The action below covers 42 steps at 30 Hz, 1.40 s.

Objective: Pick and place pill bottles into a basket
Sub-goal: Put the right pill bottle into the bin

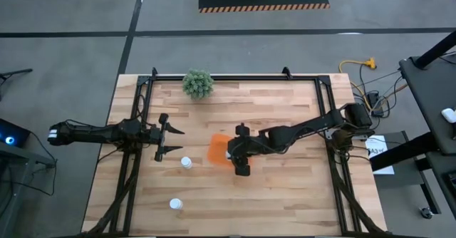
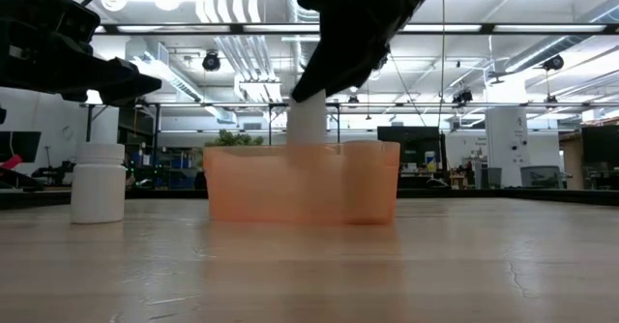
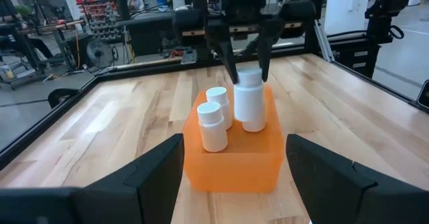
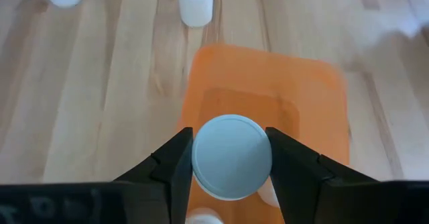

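Pill bottle [image 4: 232, 157] number four sits pinched by its cap between your right gripper [image 3: 245, 68] jaws, hanging over the orange basket [image 3: 234, 163] with its base at about rim height. Three bottles [image 3: 213, 125] already stand inside on the side toward the right arm, and in the left wrist view the held one hangs just beside them, so lower it straight down into the bare part of the floor and spread the jaws only once it looks seated. Keep the descent vertical; I judge a sideways drift would knock the standing bottles over.

Outward, the basket walls are low and the rim close on every side, so lift clear of it before swinging away. Two more bottles [image 1: 186, 162] [image 1: 176, 204] stand on the open counter [image 1: 285, 202], well apart from the basket. Your left gripper [image 1: 173, 140] hovers with jaws spread, near the closer one. The plant [image 1: 198, 83] sits by the far edge, out of your way.
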Each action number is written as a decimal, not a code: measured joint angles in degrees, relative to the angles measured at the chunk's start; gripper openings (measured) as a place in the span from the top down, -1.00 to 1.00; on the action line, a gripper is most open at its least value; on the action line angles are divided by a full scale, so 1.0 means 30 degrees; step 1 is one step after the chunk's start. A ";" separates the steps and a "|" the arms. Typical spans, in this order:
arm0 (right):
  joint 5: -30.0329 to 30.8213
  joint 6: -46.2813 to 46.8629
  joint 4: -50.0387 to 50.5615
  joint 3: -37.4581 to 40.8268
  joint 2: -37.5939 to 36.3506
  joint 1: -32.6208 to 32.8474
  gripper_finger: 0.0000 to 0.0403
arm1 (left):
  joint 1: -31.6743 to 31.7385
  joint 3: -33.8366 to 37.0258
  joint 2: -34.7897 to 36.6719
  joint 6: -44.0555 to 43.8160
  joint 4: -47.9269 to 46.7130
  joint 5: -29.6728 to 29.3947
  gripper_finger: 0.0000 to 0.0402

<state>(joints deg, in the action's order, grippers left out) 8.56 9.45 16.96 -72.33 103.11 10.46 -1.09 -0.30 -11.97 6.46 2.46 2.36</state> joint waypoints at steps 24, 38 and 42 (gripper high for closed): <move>-0.1880 0.0795 -0.4809 0.3638 0.0015 -0.0831 0.23 | -0.0001 0.0000 0.0029 -0.0001 0.0012 -0.0001 -0.22; -0.1872 0.0851 -0.5503 0.3715 0.0015 -0.0831 0.22 | 0.0002 0.0000 0.0014 0.0000 0.0013 -0.0003 -0.22; -0.1872 0.0792 -0.5505 0.3715 0.0099 -0.0831 0.22 | -0.0001 0.0000 0.0014 0.0000 0.0015 0.0004 -0.22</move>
<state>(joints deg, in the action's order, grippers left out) 2.94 11.83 0.44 -61.19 103.41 7.97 -1.10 -0.30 -11.92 6.46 2.50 2.37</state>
